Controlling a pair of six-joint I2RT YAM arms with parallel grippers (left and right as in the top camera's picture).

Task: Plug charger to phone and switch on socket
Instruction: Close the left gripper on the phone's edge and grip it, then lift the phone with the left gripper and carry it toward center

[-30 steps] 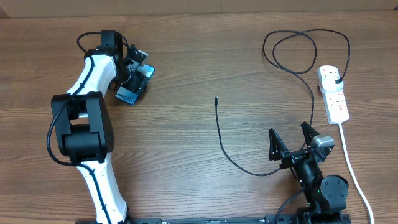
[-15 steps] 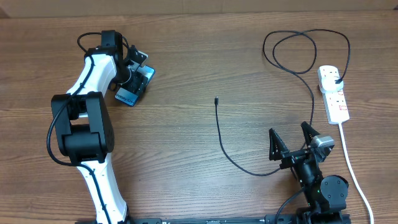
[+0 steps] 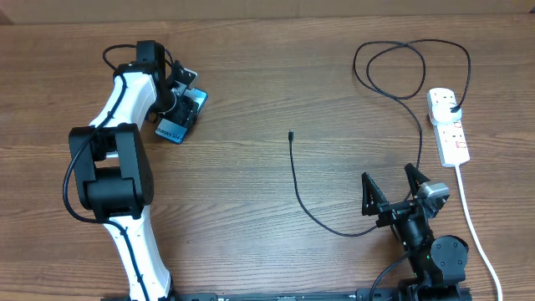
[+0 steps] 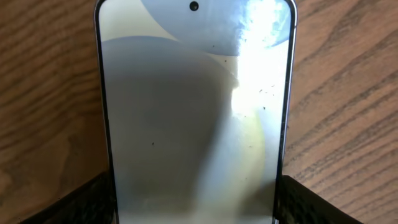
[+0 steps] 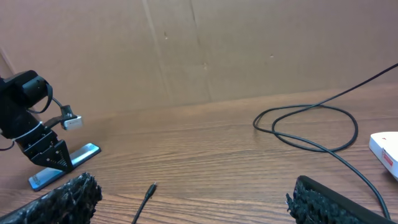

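Clamping the phone (image 4: 193,93) by its long edges in the left gripper (image 4: 194,193), we are wanting it square and firm, while the right gripper (image 3: 387,176) is sitting wide open near the charger (image 3: 292,163).

Wood-grain table (image 3: 251,251) is filling the overhead view, grain running left to right, brown and matte. Plain brown cardboard backdrop (image 5: 186,50) is standing along the far edge, showing a few near-vertical creases.
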